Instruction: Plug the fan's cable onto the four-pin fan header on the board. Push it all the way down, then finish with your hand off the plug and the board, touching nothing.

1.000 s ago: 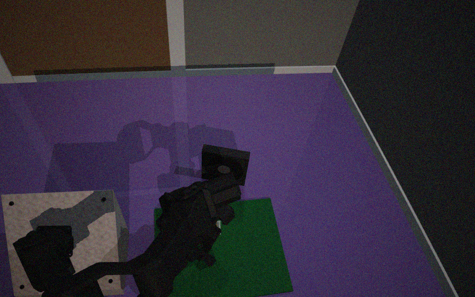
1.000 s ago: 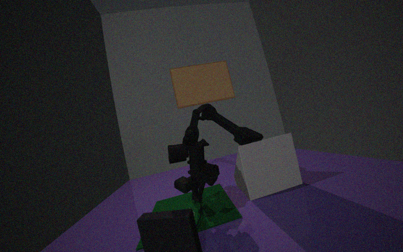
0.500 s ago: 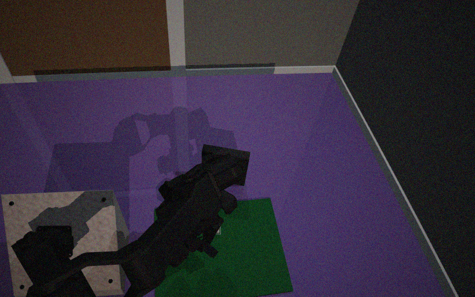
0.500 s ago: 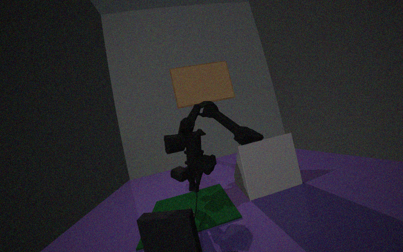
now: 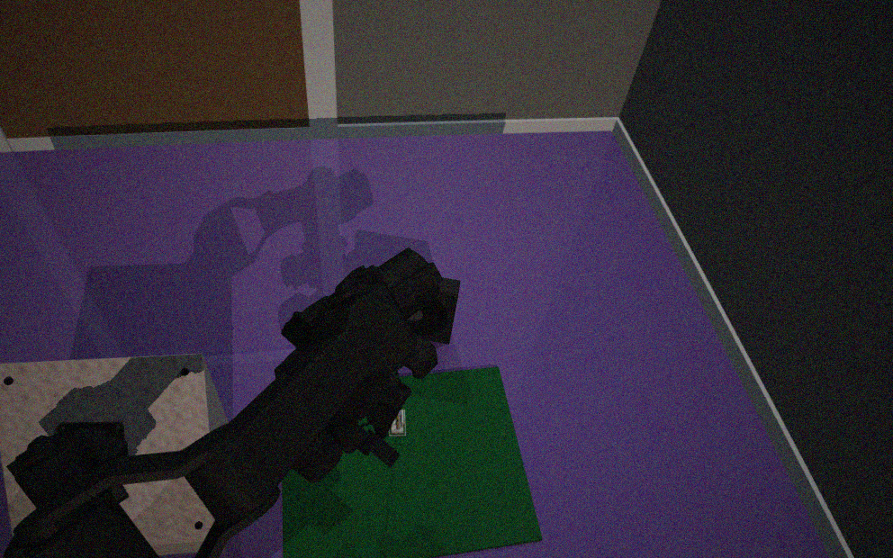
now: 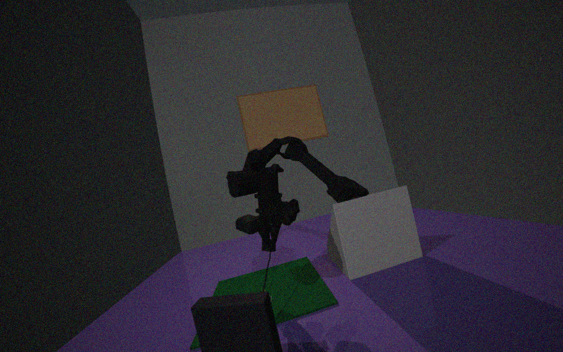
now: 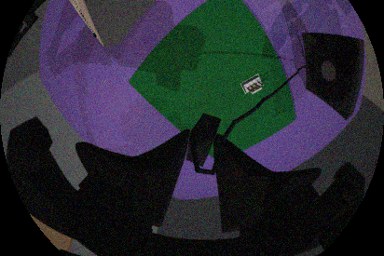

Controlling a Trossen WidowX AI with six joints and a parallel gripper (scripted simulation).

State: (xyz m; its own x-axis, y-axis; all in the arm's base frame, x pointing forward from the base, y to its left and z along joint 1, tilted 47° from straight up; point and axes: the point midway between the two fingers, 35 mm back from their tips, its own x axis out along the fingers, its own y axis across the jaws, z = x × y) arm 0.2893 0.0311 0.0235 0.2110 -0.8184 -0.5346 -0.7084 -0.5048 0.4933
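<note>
My gripper point(image 6: 268, 250) point(image 7: 203, 135) is shut on the dark cable plug point(image 7: 205, 141), which tilts between the fingertips in the wrist view. It holds the plug up in the air above the green board point(image 5: 467, 472) point(image 6: 294, 302) point(image 7: 219, 23). The thin black cable point(image 6: 267, 272) point(image 7: 265, 101) stretches from the plug to the black fan point(image 5: 452, 305) point(image 6: 233, 323) point(image 7: 342, 60). The white four-pin header point(image 5: 398, 422) point(image 7: 252, 85) stands bare on the board, up and right of the plug in the wrist view. In the top view the arm hides the fingertips; in the exterior view I cannot make out the header.
A pale block point(image 5: 175, 416) point(image 6: 379, 231) carries the arm's base to one side of the board. The fan stands beside the board's edge, partly under the arm in the top view. The purple floor point(image 5: 574, 277) point(image 6: 134, 315) point(image 7: 107, 107) surrounds the board.
</note>
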